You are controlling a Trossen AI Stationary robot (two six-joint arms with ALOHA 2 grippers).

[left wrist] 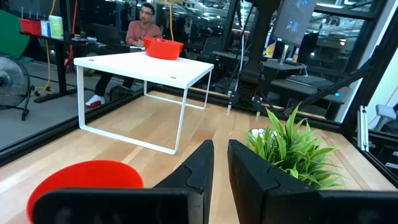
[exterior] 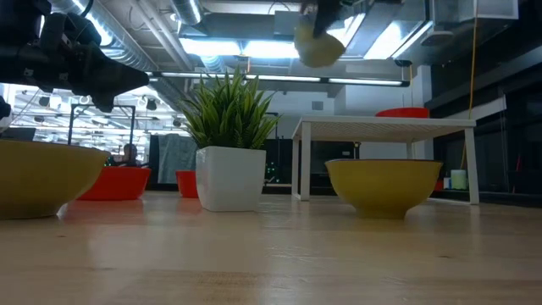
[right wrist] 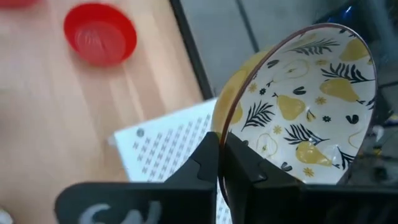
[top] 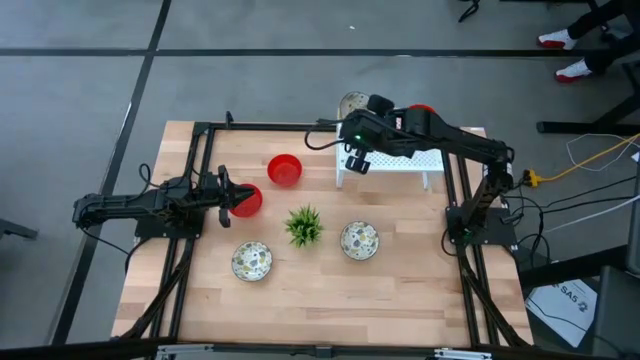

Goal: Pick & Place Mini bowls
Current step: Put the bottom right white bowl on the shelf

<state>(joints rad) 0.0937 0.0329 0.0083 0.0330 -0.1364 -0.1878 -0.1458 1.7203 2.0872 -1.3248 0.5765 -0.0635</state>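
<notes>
- Overhead, your right claw (right wrist: 219, 163) pinches the patterned bowl (right wrist: 298, 106) by its rim, carried tilted above the white rack (top: 392, 165), presumably for placing there.
- Left claw (top: 222, 193) grips a red bowl (top: 243, 201) by its rim at the desk (top: 400, 290) edge.

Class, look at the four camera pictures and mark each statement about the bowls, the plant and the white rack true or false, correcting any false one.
1. The right tool grips a patterned bowl by its rim. True.
2. That bowl rests on the wooden table. False: in the low view it hangs in the air above the white rack.
3. A red bowl sits on top of the white rack. True.
4. The green plant stands on the rack. False: it stands on the table between two patterned bowls.
5. The left tool grips a patterned bowl. False: it is at a red bowl.
</notes>
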